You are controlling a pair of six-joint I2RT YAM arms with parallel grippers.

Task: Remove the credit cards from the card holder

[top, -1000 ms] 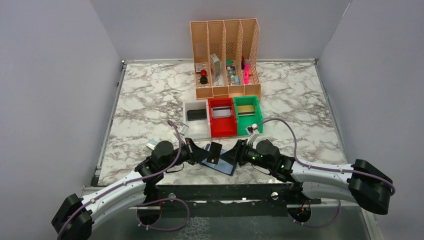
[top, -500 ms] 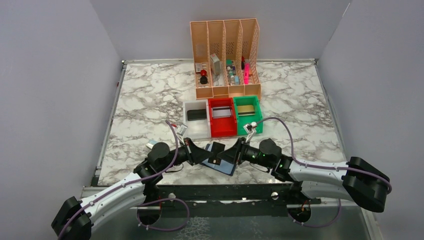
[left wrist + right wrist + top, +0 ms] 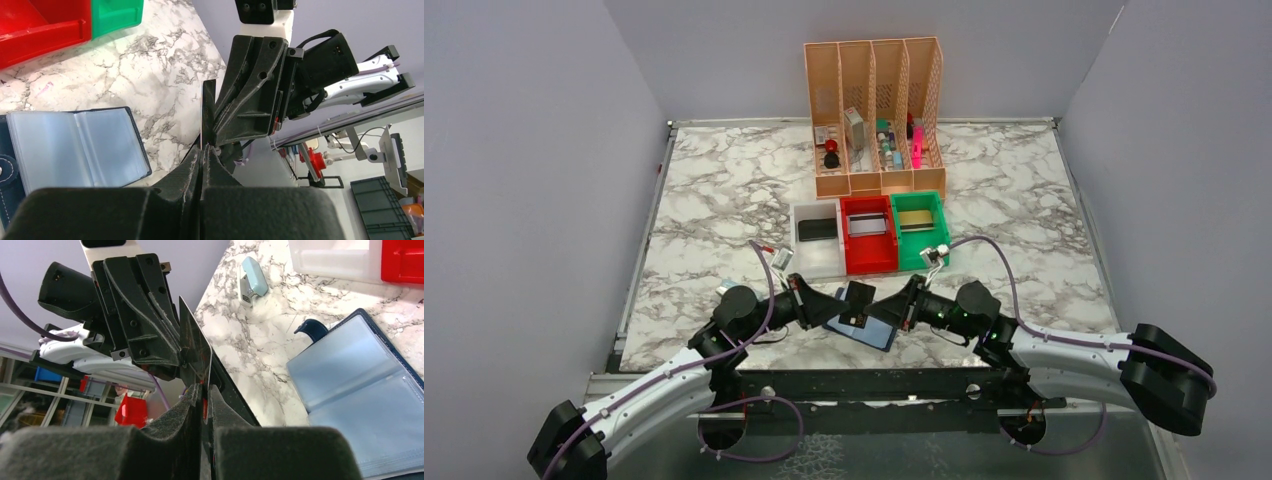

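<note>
Grey walls close in a marble tabletop (image 3: 724,200), with both arms reaching in from its near edge. Close to that edge, about midway along it, the card holder (image 3: 871,331) lies open and flat, its clear pockets facing up. Just above it the two grippers meet tip to tip around one dark card (image 3: 195,347), which stands on edge in the air. The left gripper (image 3: 205,150) is fully closed, pinching one edge of that card. The right gripper (image 3: 202,390) has its fingers drawn in narrow around the opposite edge, and the card sits in the slit between the pads. Farther in, around the middle of the tabletop, three bins stand side by side. The white bin (image 3: 816,262) holds a black card (image 3: 817,229), the red bin (image 3: 867,258) a silver card (image 3: 865,225), and the green bin (image 3: 921,250) a gold card (image 3: 914,219). Behind them, toward the far edge, stands an orange file rack (image 3: 876,120) with small items in its slots.
</note>
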